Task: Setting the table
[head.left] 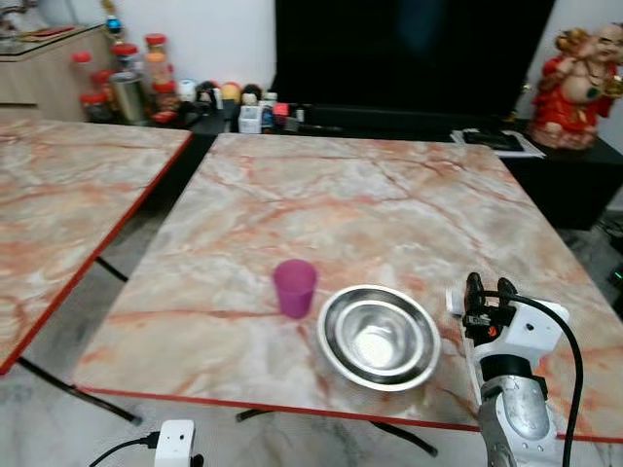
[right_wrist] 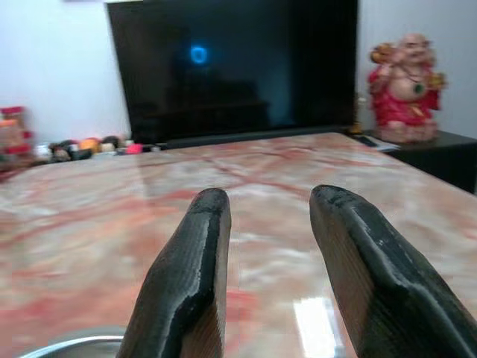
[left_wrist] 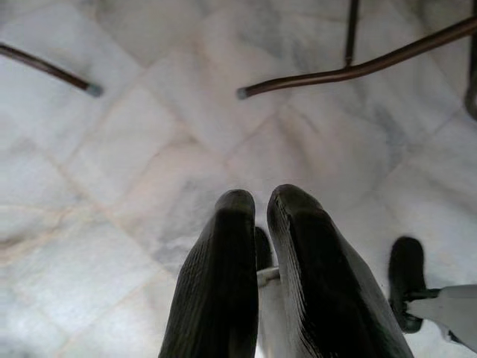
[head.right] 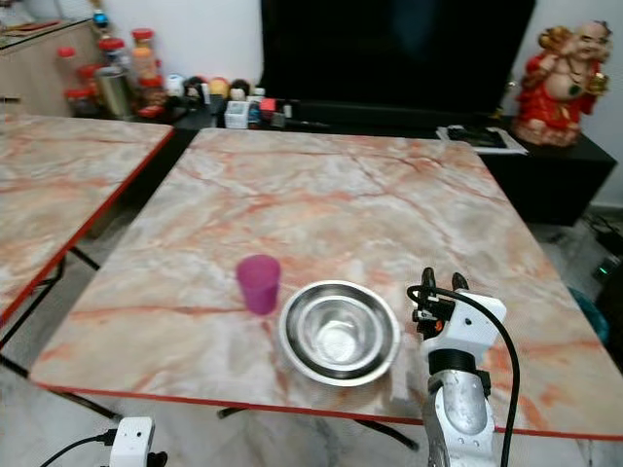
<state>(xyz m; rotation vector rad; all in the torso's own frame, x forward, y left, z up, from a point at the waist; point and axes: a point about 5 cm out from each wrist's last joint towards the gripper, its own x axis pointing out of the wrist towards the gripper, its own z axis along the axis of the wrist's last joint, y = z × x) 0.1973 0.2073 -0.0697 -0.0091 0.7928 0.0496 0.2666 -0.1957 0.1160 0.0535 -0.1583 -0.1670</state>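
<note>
Right tool (head.left: 474, 289), fingers spread, hovers beside steel bowl (head.left: 379, 337) and purple cup (head.left: 294, 288); no writing legible.

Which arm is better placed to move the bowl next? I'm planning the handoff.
Probably the right. The right gripper is up over the table, open, just beside the bowl. The left gripper hangs below the table, pointing at the floor, fingers together.
</note>
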